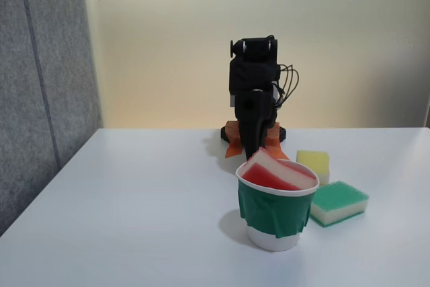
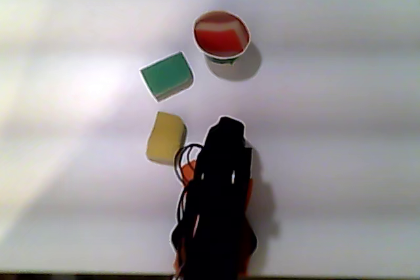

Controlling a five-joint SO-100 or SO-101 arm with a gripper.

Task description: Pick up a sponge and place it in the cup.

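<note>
Sponge (image 1: 279, 171) is in the cup (image 1: 275, 214), lower centre-right of the fixed view. It sits tilted, red face up and toward the camera, cream foam edge behind it, upper part poking above the rim. Looks wedged: it's about as long as the cup is wide, so it can't drop flat to the bottom. In the other view the cup (image 2: 230, 59) is at upper centre, and the sponge (image 2: 221, 35) fills most of the opening.

Arm (image 1: 255, 99) is folded back over its base at frame centre in the fixed view, well apart from the cup. In the other view it's a dark mass at bottom centre. End effector (image 1: 252, 153) points down toward the tabletop (image 1: 134, 220), nothing visible in it; can't tell if the jaws are wide or narrow, too dark and partly hidden behind the cup rim.

Distractors: green sponge (image 1: 338, 202) just right of the cup, yellow sponge (image 1: 314, 164) behind it, nearer the arm. Both flat on the tabletop, neither touching the cup.

Judgement: placement done, arm looks parked. Only risk is the sponge riding high; a knock to the cup could tip it out, though the wedge fit should hold
</note>
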